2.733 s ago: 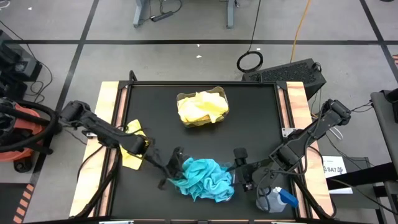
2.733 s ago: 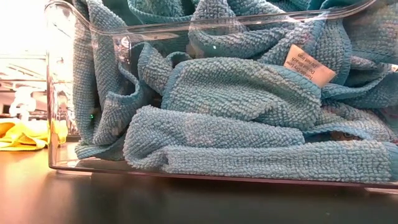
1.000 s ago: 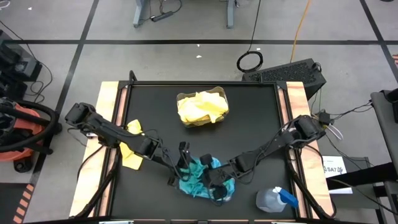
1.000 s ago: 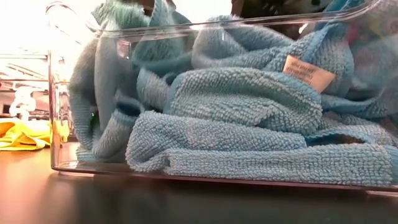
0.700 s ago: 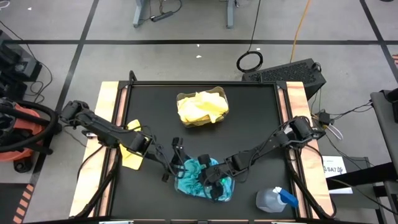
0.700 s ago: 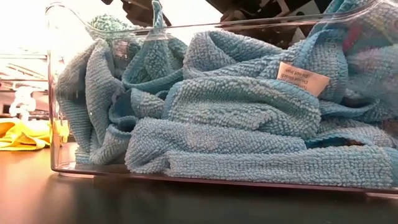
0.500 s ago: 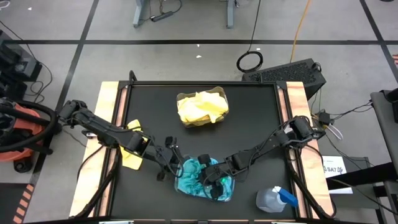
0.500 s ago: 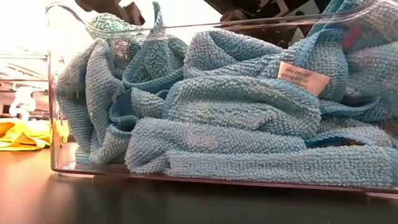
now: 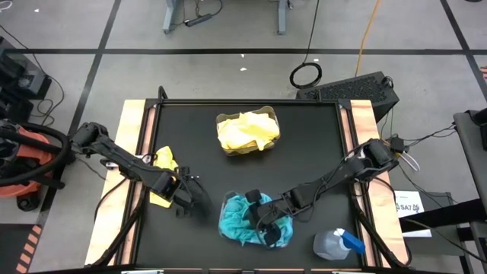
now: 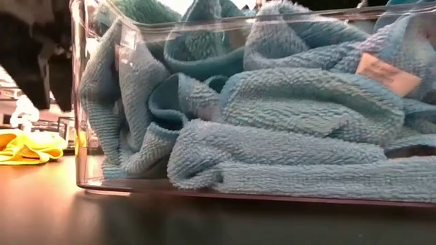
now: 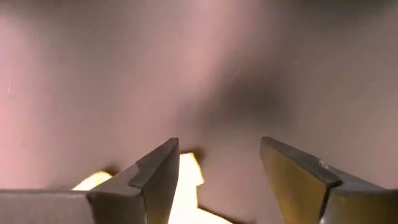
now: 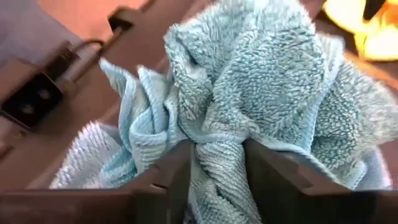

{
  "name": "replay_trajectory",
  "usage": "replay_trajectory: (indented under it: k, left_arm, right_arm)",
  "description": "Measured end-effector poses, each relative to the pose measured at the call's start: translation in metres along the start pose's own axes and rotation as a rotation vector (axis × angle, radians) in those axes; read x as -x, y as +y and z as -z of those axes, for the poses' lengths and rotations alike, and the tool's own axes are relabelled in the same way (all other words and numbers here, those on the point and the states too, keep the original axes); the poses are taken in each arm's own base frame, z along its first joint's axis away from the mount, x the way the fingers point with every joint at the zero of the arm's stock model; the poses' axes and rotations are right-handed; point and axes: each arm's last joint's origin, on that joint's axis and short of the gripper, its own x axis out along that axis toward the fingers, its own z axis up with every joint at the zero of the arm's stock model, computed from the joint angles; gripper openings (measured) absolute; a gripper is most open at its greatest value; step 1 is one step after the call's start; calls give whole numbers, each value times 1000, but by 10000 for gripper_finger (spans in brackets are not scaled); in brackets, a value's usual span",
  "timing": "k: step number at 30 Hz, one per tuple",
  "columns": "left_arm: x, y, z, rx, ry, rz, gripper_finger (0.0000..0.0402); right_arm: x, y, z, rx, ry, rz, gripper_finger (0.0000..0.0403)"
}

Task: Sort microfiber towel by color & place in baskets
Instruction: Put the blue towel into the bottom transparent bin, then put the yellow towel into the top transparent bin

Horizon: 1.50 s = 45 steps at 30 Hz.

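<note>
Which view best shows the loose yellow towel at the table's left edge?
The high view: the yellow towel lies partly hidden under the left arm. The low view catches a sliver; the left wrist view only a bright blur; the right wrist view nothing certain.

Right hand (image 9: pixel 262 222) sits over the turquoise towels (image 9: pixel 236 221); left hand (image 9: pixel 190 195) hovers beside them.

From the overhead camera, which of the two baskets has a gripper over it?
The near basket, full of turquoise towels: the right gripper is over it. Nothing is over the far basket of yellow towels.
</note>
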Motion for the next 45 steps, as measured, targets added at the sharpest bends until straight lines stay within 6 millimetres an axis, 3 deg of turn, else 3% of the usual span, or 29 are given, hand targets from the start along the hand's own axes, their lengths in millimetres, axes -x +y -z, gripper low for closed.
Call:
replay_trajectory:
  k: [10, 21, 41, 45]
  left_arm:
    - [-26, 12, 41, 163, 190, -183, 231]
    - [-44, 18, 69, 250, 236, -249, 231]
    - [-63, 58, 122, 467, -33, -32, 229]
    - [-65, 59, 123, 473, -67, -11, 193]
  right_arm:
    - [30, 7, -22, 8, -107, -14, 211]
    - [62, 8, -41, 27, -206, -14, 226]
    - [69, 9, -41, 34, -187, -19, 226]
    - [69, 9, -41, 34, -185, -19, 226]
